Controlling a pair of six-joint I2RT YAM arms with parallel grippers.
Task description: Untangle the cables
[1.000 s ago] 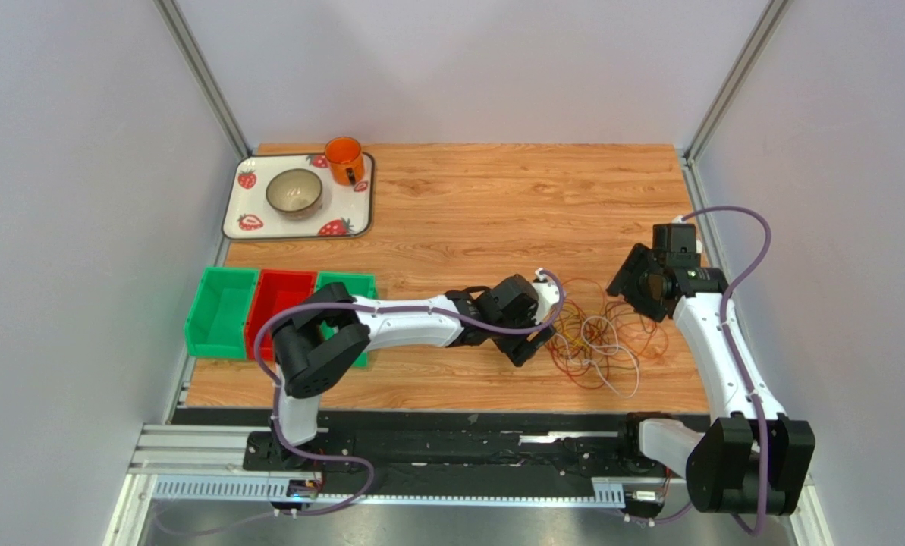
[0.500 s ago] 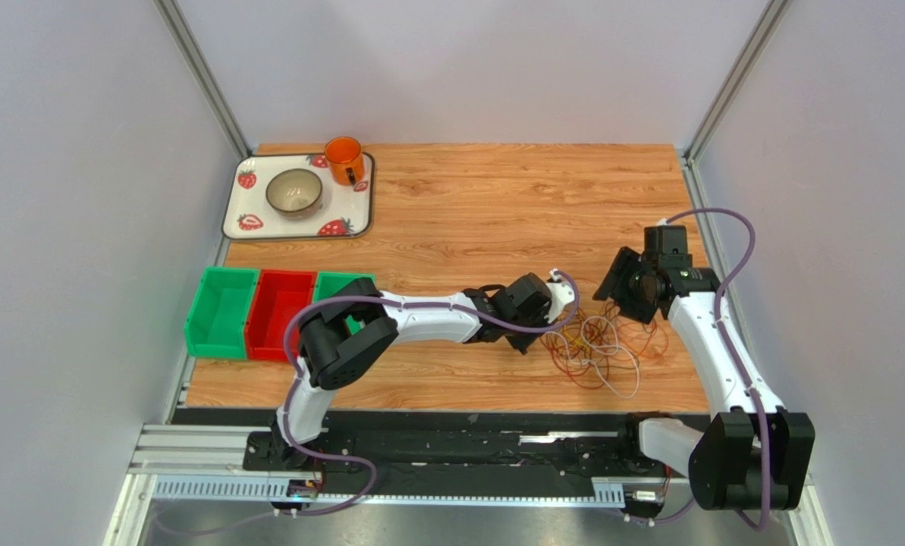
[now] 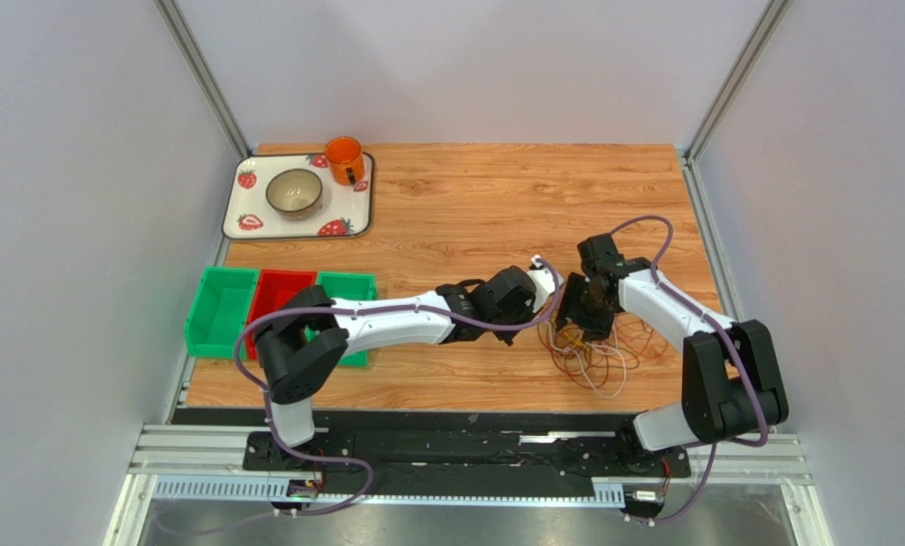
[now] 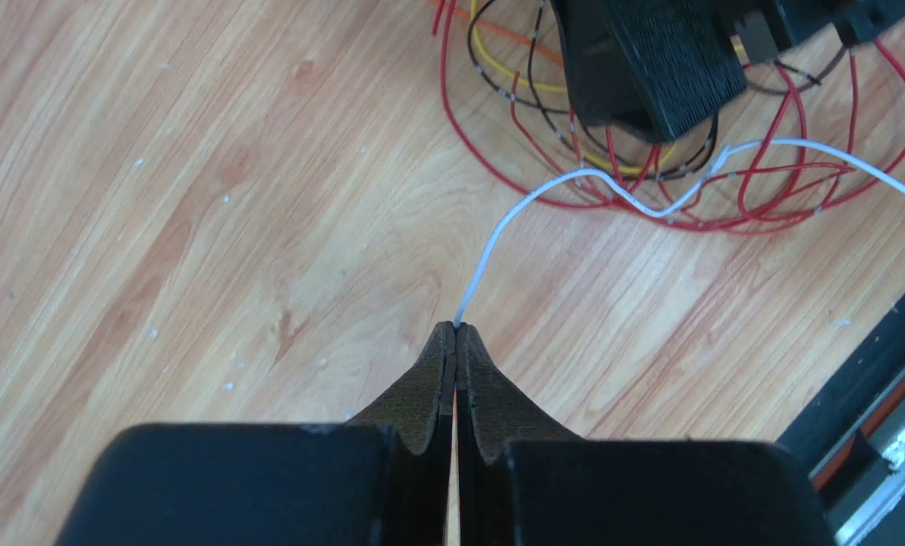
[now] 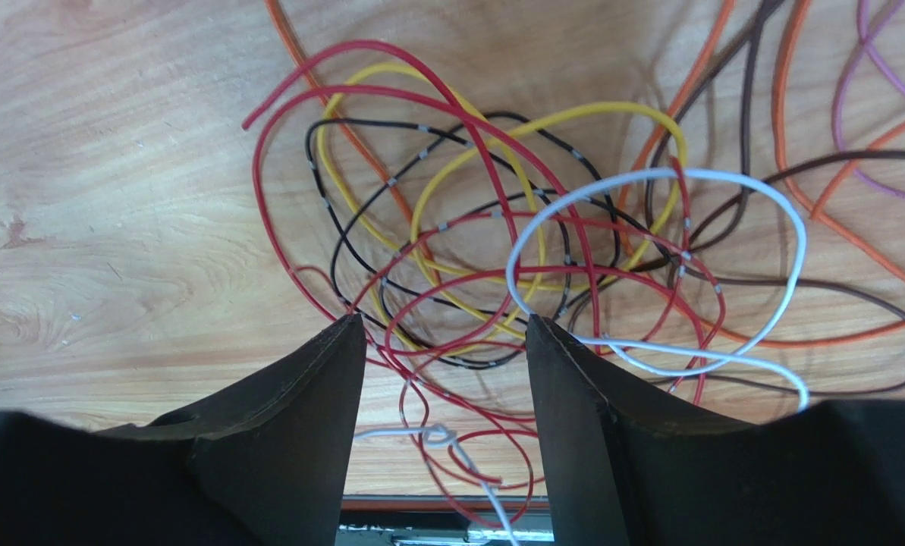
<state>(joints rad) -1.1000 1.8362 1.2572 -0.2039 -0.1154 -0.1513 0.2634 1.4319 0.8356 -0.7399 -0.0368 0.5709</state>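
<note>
Two arms meet over cables on desk, right front | left wrist: left hand clamped on white cable, likely to draw it free | right wrist: right hand apart over the cables, seemingly ready to pin them.

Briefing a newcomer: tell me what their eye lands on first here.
A tangle of thin red, yellow, black, white and orange cables sprawls on the wooden table, near its right front. The left gripper is pinched shut on one white cable leading out of the pile, while the right gripper hangs open over the loops.
</note>
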